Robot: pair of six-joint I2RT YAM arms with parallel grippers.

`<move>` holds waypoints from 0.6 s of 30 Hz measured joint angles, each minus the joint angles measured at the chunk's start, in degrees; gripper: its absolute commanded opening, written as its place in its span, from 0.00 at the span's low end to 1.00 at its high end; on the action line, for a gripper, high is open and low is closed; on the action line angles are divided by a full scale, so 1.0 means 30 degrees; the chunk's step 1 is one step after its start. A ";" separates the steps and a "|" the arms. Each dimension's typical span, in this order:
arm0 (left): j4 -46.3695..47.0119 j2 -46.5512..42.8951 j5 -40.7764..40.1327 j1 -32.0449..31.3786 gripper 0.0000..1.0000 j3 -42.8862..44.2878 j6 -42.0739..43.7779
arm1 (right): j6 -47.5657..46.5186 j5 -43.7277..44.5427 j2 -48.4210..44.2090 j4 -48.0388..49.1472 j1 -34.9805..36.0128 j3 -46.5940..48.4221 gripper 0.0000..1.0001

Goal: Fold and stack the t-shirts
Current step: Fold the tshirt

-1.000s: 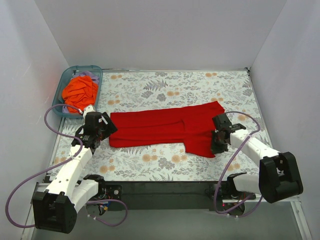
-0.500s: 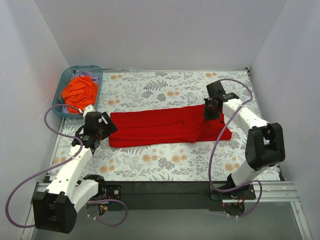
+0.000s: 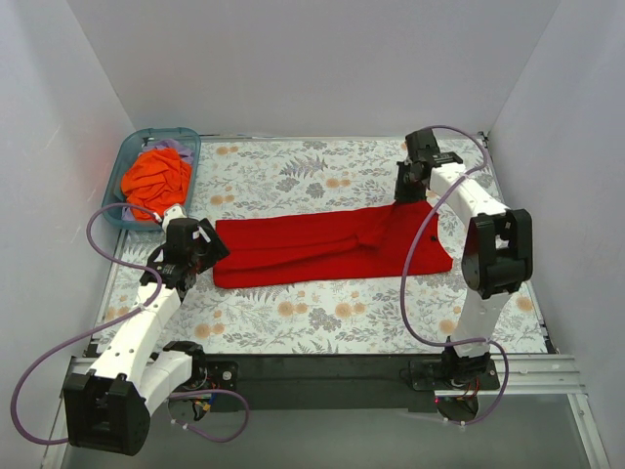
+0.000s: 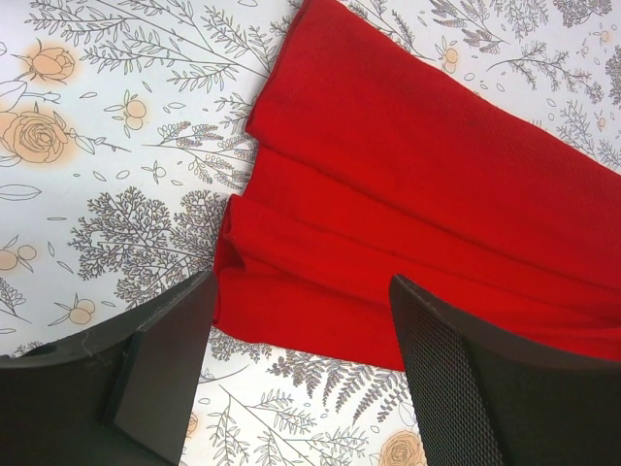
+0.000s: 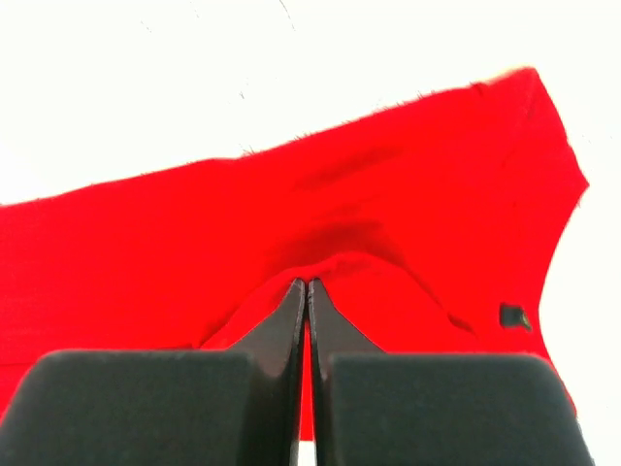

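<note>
A red t-shirt [image 3: 312, 249] lies folded into a long strip across the middle of the flowered table. My right gripper [image 3: 409, 192] is shut on a pinch of the cloth near the shirt's far right edge; in the right wrist view the red t-shirt [image 5: 194, 233] peaks up at the right gripper [image 5: 308, 283] tips. My left gripper [image 3: 200, 256] hovers open over the shirt's left end. In the left wrist view the left gripper [image 4: 301, 379] straddles the red t-shirt's [image 4: 408, 194] near corner without touching it. An orange t-shirt [image 3: 156, 176] sits bunched in the bin.
A teal plastic bin [image 3: 191, 138] stands at the table's back left corner, with a bit of purple cloth beside the orange one. White walls close in the table on the left, back and right. The right arm's cable loops over the shirt's right end.
The right arm swung from the middle right to the back right, pulling the shirt's right end up and backward. The left arm stayed still and open.
</note>
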 measured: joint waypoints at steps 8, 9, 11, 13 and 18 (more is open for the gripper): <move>0.0051 0.0175 0.0015 0.0000 0.70 -0.0007 0.0000 | 0.0051 -0.0794 0.1923 0.0066 -0.0124 0.1209 0.23; 0.0051 0.0204 0.0044 0.0000 0.70 -0.0007 -0.0007 | 0.0160 -0.0845 0.2069 0.0073 -0.0168 0.1217 0.25; 0.0058 0.0262 0.0138 0.0000 0.70 -0.0022 0.0000 | 0.0204 -0.0889 0.2353 0.0058 -0.0248 0.1217 0.30; 0.0095 0.0306 0.0226 0.0000 0.70 -0.0036 0.0000 | 0.0240 -0.0896 0.2448 0.0007 -0.0328 0.1217 0.36; 0.0131 0.0627 0.1071 -0.0007 0.71 -0.0036 -0.0015 | -0.0036 -0.1093 0.1989 0.0015 -0.0357 0.1217 0.47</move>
